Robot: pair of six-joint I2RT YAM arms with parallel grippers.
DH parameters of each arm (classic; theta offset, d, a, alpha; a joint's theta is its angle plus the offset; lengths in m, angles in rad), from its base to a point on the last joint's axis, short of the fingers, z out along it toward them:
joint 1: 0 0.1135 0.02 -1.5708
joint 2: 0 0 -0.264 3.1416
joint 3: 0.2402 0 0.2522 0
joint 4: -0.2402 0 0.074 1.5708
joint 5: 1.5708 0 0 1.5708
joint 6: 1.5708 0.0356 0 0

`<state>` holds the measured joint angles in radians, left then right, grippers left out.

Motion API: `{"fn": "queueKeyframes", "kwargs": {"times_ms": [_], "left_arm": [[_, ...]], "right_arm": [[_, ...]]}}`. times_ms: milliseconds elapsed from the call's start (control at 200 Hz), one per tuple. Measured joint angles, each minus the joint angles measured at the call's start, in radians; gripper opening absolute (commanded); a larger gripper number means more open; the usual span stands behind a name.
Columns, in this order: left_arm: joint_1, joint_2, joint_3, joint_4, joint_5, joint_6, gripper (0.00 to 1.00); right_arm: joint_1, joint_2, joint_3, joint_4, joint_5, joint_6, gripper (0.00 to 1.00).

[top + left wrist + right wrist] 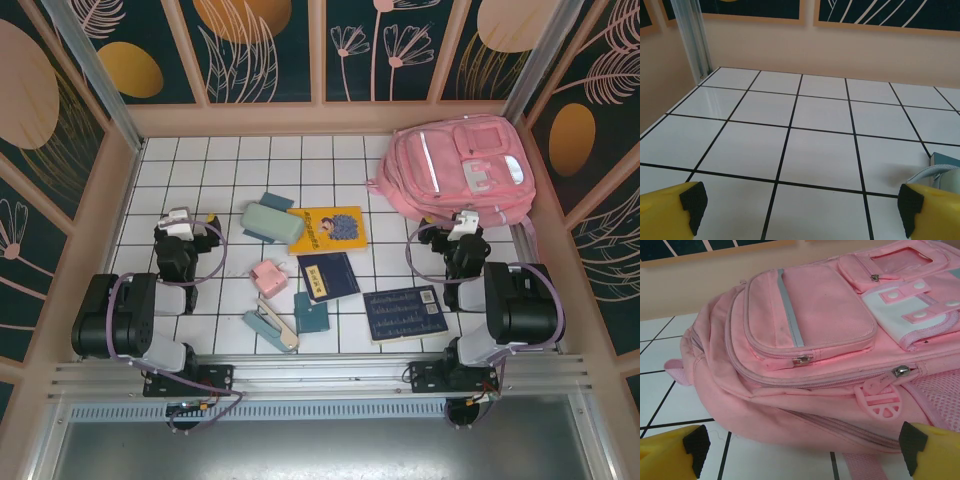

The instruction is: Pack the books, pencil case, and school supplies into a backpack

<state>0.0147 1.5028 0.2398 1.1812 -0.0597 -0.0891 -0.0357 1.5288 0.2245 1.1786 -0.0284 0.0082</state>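
Left claw (800, 207): spread fully wide with nothing held, and poised over bare tiles at 9 o'clock of the surface (200, 170).
Right claw (802, 450): likewise spread wide and empty, set just at 6 o'clock of the backpack (458, 170) and turned toward its zipped side.
Backpack: laid flat at 1 o'clock of the surface, pockets up. The soft, floppy fabric is expected to sag and slide when tugged. The main zip appears shut. Its pull (900, 371) is judged the place to be pinched, with the fabric pinned by the other claw.
Books: the yellow book (329, 229) is found near the centre, the small navy book (328, 276) at its 6 o'clock and the large navy book (406, 313) at 5 o'clock. All are thin, stiff and flat on smooth tile, so little edge is offered. Each is probably best slid, or levered up by a long edge.
Pencil case (271, 222): placed just at 9 o'clock of the yellow book. It is rounded, is judged light and fairly firm, and is best taken across its narrow width.
Supplies: the pink piece (268, 274) lies at 6 o'clock of the pencil case, and one teal square (275, 203) is tucked at its 12 o'clock. A second teal square (310, 313) and the stapler (271, 329) sit toward 6 o'clock of the surface. All are small and light. The flat squares are judged hardest to lift, and the stapler is best gripped across its body.
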Motion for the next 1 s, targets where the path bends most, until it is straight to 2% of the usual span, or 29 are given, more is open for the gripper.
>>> {"fn": "queueKeyframes", "kwargs": {"times_ms": [550,731,851,1001], "left_arm": [[0.000,0.000,0.000,0.005,0.000,0.000,0.99],[0.000,-0.007,0.006,-0.018,0.016,0.009,0.99],[-0.003,-0.129,0.061,-0.163,0.026,0.018,0.99],[-0.032,-0.366,0.127,-0.248,0.037,0.043,0.99]], "right_arm": [[0.000,0.000,0.000,0.003,-0.004,-0.004,0.99],[0.016,-0.013,-0.052,0.075,-0.021,-0.021,0.99],[0.051,-0.089,-0.074,0.051,-0.004,-0.047,0.99],[0.169,-0.325,-0.027,-0.095,0.020,-0.111,0.99]]}}
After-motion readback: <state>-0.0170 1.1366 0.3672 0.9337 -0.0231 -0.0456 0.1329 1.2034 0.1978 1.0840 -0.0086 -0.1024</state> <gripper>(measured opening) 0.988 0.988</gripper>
